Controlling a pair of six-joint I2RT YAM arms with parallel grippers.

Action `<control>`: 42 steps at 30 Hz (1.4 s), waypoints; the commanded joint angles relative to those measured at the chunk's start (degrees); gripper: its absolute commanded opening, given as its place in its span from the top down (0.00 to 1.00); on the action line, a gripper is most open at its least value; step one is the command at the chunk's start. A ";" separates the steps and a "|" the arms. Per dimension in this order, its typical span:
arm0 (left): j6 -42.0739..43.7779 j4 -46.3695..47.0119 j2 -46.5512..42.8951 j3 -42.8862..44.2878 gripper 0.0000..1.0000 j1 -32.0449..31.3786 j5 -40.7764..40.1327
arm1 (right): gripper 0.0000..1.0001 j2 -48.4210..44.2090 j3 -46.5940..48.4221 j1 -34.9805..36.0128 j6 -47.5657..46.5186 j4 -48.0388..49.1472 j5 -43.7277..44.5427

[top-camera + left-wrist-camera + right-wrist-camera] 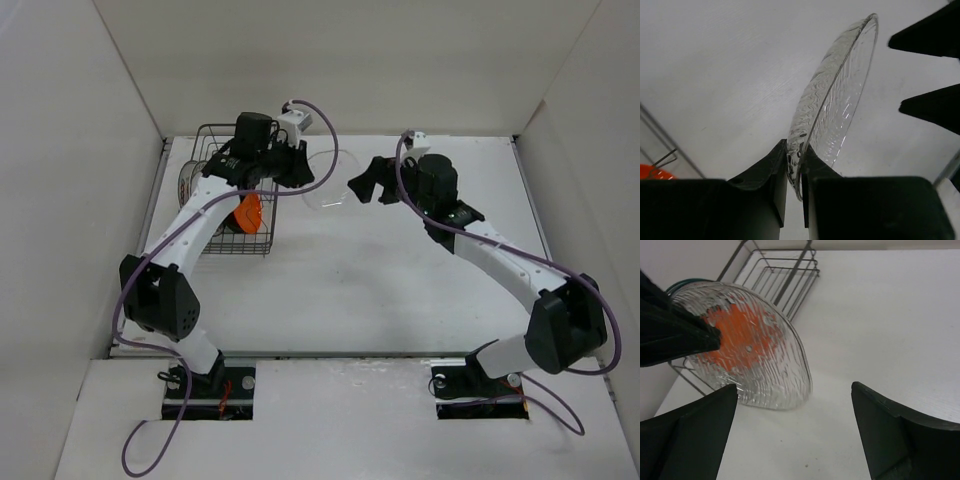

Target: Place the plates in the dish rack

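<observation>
Left hand (796, 150) is pinched shut on the rim of a clear, ripple-textured glass plate (835, 100), holding it up on edge and tilted, just to the right of the dish rack (215, 140). From where I stand, the right hand (794, 387) gapes wide open beside the plate's far edge and grips nothing. Whether the plate's lower edge rests on the worktop (400, 280) I cannot tell. An orange plate (248, 213) already stands in the rack. The step in hand looks like carrying this plate across and slotting it in. The hold is only a narrow bite on smooth glass, so the move should be slow and free of jerks, with the plate kept close to upright. It ought to rise enough to pass over the rack's near wire wall, then line up edge-on with a free gap between tines, away from the orange plate. The hand should open only once the rim sits on the wires, and the right hand should keep well clear of the path.
</observation>
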 commanded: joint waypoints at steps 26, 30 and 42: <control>-10.26 -2.72 -5.45 -9.02 1.00 -4.45 -77.59 | 0.00 6.53 8.69 -0.61 5.93 -17.48 23.14; -10.26 -2.72 -3.69 -9.02 1.00 -4.45 -77.59 | 0.00 6.53 8.07 -1.23 5.93 -16.95 23.13; -12.02 -4.66 -0.26 -8.49 1.00 -4.45 -71.96 | 0.00 5.47 6.49 -2.90 5.93 -16.33 21.46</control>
